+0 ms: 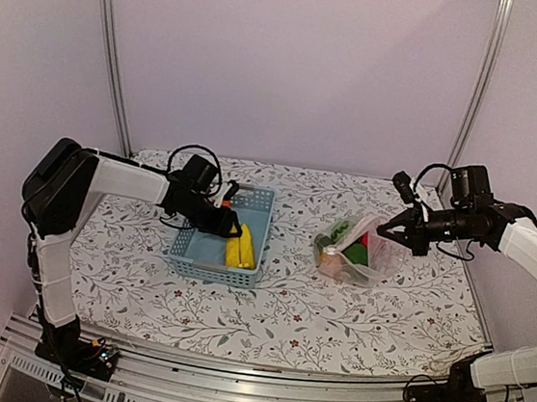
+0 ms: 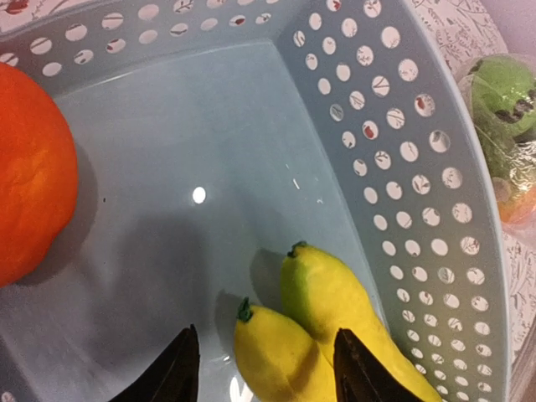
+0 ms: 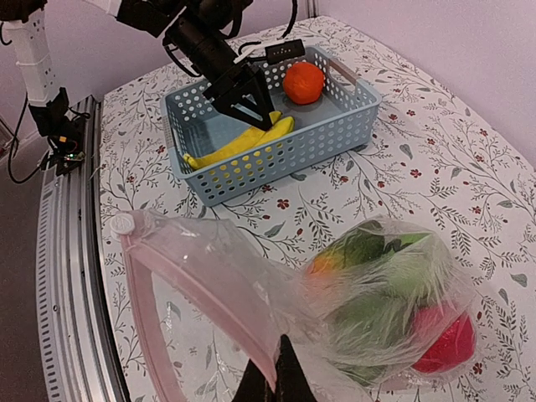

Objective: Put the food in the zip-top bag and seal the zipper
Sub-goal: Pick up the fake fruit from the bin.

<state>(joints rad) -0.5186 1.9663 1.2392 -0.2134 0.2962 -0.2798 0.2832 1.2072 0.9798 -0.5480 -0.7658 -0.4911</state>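
Two yellow bananas (image 2: pixel 318 327) and an orange (image 2: pixel 29 176) lie in the light-blue basket (image 1: pixel 254 204). My left gripper (image 2: pixel 264 368) is open, low inside the basket, its jaws on either side of the nearer banana's tip. The clear zip-top bag (image 3: pixel 335 293) holds green, orange and red food pieces and rests on the floral cloth (image 1: pixel 360 250). Its pink zipper strip (image 3: pixel 209 285) stands open. My right gripper (image 3: pixel 276 381) is shut on the bag's mouth edge and holds it up (image 1: pixel 403 231).
The basket stands left of centre on the cloth, the bag to its right. White walls and metal posts (image 1: pixel 111 47) ring the table. A metal rail (image 1: pixel 227 390) runs along the near edge.
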